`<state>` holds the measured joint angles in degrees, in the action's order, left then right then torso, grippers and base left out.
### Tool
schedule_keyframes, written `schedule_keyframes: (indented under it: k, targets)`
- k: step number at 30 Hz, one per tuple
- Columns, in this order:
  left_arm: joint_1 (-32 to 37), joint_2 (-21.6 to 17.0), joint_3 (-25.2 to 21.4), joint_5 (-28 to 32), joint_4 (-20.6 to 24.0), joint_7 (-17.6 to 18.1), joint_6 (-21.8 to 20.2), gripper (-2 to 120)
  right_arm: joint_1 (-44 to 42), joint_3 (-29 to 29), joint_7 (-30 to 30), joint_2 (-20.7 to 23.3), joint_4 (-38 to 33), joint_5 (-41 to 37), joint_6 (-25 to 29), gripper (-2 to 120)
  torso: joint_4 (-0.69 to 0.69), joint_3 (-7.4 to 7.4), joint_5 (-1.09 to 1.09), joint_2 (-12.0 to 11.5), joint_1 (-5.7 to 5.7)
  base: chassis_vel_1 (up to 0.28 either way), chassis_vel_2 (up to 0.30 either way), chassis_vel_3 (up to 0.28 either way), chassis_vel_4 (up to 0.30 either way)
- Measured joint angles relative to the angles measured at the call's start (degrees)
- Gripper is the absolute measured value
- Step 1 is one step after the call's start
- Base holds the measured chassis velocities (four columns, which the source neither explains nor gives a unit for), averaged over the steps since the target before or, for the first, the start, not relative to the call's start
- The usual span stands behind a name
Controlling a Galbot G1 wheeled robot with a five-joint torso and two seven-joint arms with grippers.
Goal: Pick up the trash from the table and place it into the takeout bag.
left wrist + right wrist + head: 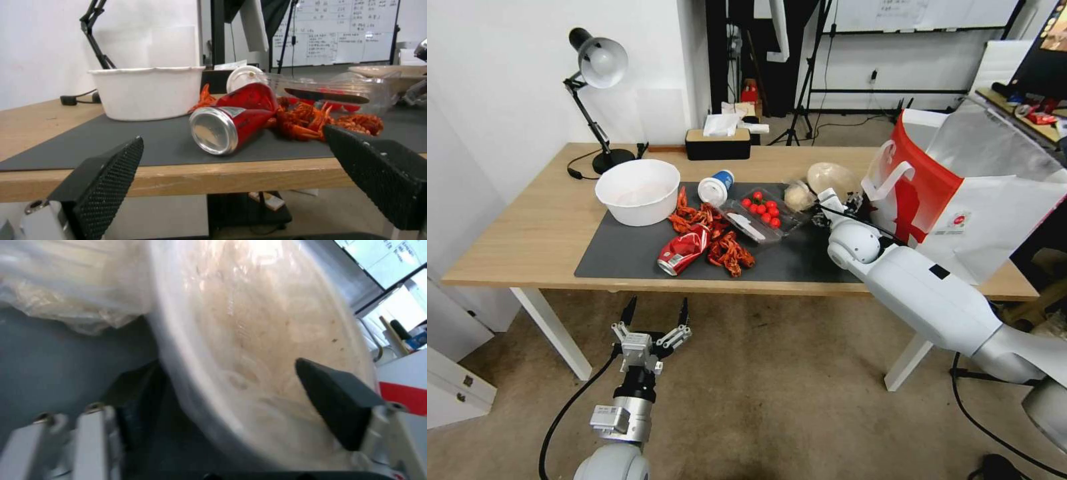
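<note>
No brand name or label can be read: the whiteboard writing in the left wrist view is too small, and the small red round mark on the takeout bag (960, 193) is illegible.

The right tool (249, 406) is at the far right of the dark mat on the tabletop (527, 227), with the bag just beyond it. Its fingers (333, 400) straddle the rim of the beige round bowl (267, 340), one pad inside and one outside; they have not yet closed on the rim. The bowl stands upright, and the crumpled clear wrapper (58, 290) lies just beside it. The head view shows the same bowl (832, 179) past the right tool (844, 203), with the wrapper (798, 195) to that tool's left.

The left tool (654, 317) is held slightly above and in front of the tabletop edge, its jaws spread wide and holding nothing. Straight ahead of it lies the crushed red soda can (236, 116) on its side, silver base toward the tool. Beyond the can sits a heap of red crayfish shells (311, 120), a white bowl (146, 91) to the left, a clear plastic tray (760, 217) of small red tomatoes, and the blue-and-white paper cup (716, 187) lying on its side. A desk lamp (597, 87) and a tissue box (718, 142) stand at the far edge.
</note>
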<state>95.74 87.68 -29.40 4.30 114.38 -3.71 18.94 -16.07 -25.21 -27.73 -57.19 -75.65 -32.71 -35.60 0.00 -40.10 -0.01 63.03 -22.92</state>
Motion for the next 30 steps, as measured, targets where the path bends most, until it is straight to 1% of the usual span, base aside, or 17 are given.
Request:
schedule_keyframes:
  k: [1,4,5,8,9,10,11,12,13,14,16,17,19,20,22,25,30]
  targets:
    - [0.0,0.0,0.0,0.0,0.0,0.0,0.0,100,0.0,0.0,0.0,0.0,0.0,0.0,0.0,75,0.0,0.0,0.0,0.0,0.0,0.0,0.0,0.0,0.0]
    - [-0.12,0.1,0.02,-0.02,0.0,0.01,0.0,100,-0.29,0.2,0.11,0.0,0.09,-0.16,0.08,61,0.0,0.0,0.01,0.0,0.0,0.0,0.0,0.0,0.0]
    - [-0.17,0.2,0.06,-0.04,0.0,0.01,-0.02,100,-0.38,0.24,0.11,-0.04,0.09,-0.22,0.08,55,-0.01,0.0,0.0,0.0,0.0,0.0,0.0,0.0,0.0]
    - [-0.19,0.23,0.09,-0.07,0.0,0.01,-0.04,100,-0.43,0.29,0.1,-0.08,0.09,-0.31,0.08,51,-0.02,0.0,0.0,0.0,0.0,0.0,0.0,0.0,0.0]
    - [-0.21,0.3,0.14,-0.18,0.0,0.02,-0.12,100,-0.45,0.32,-0.29,-0.24,-0.07,-1.71,0.2,40,-0.02,0.0,-0.01,0.0,0.0,0.0,0.0,0.0,0.0]
    - [-0.21,0.3,0.14,-0.18,0.0,0.02,-0.12,100,-0.45,0.32,-0.29,-0.24,-0.07,-1.71,0.2,40,-0.02,0.0,-0.01,0.0,0.0,0.0,0.0,0.0,0.0]
    - [-0.19,0.3,0.14,-0.19,0.0,0.03,-0.14,100,-0.43,0.32,-0.38,-0.25,-0.15,-2.01,0.2,36,-0.03,0.01,-0.01,0.01,0.0,0.0,0.0,0.0,0.0]
    - [-0.15,0.3,0.13,-0.21,0.0,0.04,-0.17,100,-0.37,0.32,-0.46,-0.24,-0.37,-2.34,0.21,30,-0.03,0.0,-0.01,0.0,0.0,0.0,0.0,0.0,0.0]
    - [-0.12,0.3,0.1,-0.23,0.01,0.05,-0.19,100,-0.32,0.3,-0.51,-0.15,-0.77,-2.62,0.2,27,-0.01,0.0,0.01,0.0,0.0,0.0,0.0,0.0,0.0]
    - [-0.12,0.3,0.1,-0.23,0.01,0.05,-0.19,100,-0.32,0.3,-0.51,-0.15,-0.77,-2.62,0.2,27,-0.01,0.0,0.01,0.0,0.0,0.0,0.0,0.0,0.0]
    - [-0.04,0.25,0.07,-0.24,0.1,0.06,-0.21,100,-0.29,0.35,-0.97,0.22,-2.07,-3.56,0.16,18,0.0,0.0,0.02,0.0,0.0,0.0,0.0,0.0,0.0]
    - [-0.04,0.25,0.07,-0.24,0.1,0.06,-0.21,100,-0.29,0.35,-0.97,0.22,-2.07,-3.56,0.16,18,0.0,0.0,0.02,0.0,0.0,0.0,0.0,0.0,0.0]
    - [0.0,0.17,0.08,-0.26,0.27,0.07,-0.24,100,-0.32,0.71,-1.58,0.82,-3.73,-4.27,-0.19,12,0.01,0.0,0.02,0.0,0.0,0.0,0.0,0.0,0.0]
    - [0.0,0.17,0.08,-0.26,0.27,0.07,-0.24,100,-0.32,0.71,-1.58,0.82,-3.73,-4.27,-0.19,12,0.01,0.0,0.02,0.0,0.0,0.0,0.0,0.0,0.0]
    - [0.01,0.06,0.12,-0.26,0.39,0.08,-0.26,100,-0.52,1.02,-2.33,1.63,-5.6,-4.55,-0.78,5,0.01,-0.01,0.02,-0.01,0.0,0.0,0.0,0.0,0.0]
    - [0.03,-0.02,0.29,-0.26,0.46,0.09,-0.27,100,-0.93,1.65,-3.63,2.48,-7.61,-5.2,-1.57,3,0.0,-0.01,0.02,-0.01,0.0,0.0,0.0,0.0,0.0]
    - [0.19,-0.23,0.59,-0.26,0.72,0.09,-0.27,100,-2.36,3.52,-6.01,4.22,-11.4,-7.14,-2.19,3,0.0,-0.01,0.02,-0.01,-0.01,0.0,0.0,0.0,0.0]
